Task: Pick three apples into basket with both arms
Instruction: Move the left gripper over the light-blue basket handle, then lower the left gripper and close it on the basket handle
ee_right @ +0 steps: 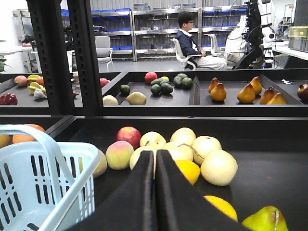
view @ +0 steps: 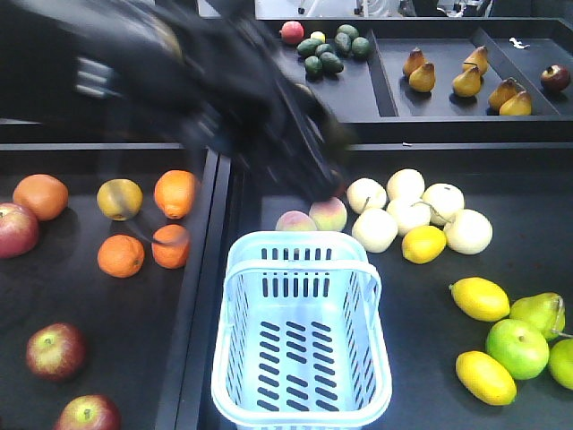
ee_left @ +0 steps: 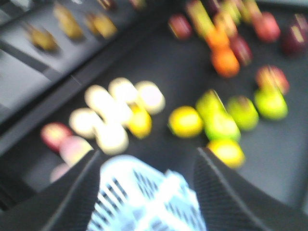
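Three dark red apples lie in the left tray: one at the far left point(view: 16, 229), one nearer the front point(view: 55, 351) and one at the bottom edge point(view: 87, 417). The pale blue basket point(view: 235, 358) stands empty at the front centre. My left arm is a motion-blurred black shape reaching from the upper left; its gripper point(view: 324, 184) hangs just behind the basket. In the left wrist view this gripper point(ee_left: 149, 153) is open and empty, with the basket point(ee_left: 144, 202) below it. My right gripper point(ee_right: 155, 153) is shut and empty, low beside the basket point(ee_right: 72, 150).
Several oranges point(view: 175, 193) lie in the left tray behind the apples. Two peaches point(view: 329, 213), pale round fruit point(view: 405, 215), lemons point(view: 480, 298) and green fruit point(view: 517, 348) lie right of the basket. A pink-red apple point(ee_right: 129, 136) sits behind the peaches. A raised back shelf holds pears point(view: 466, 82).
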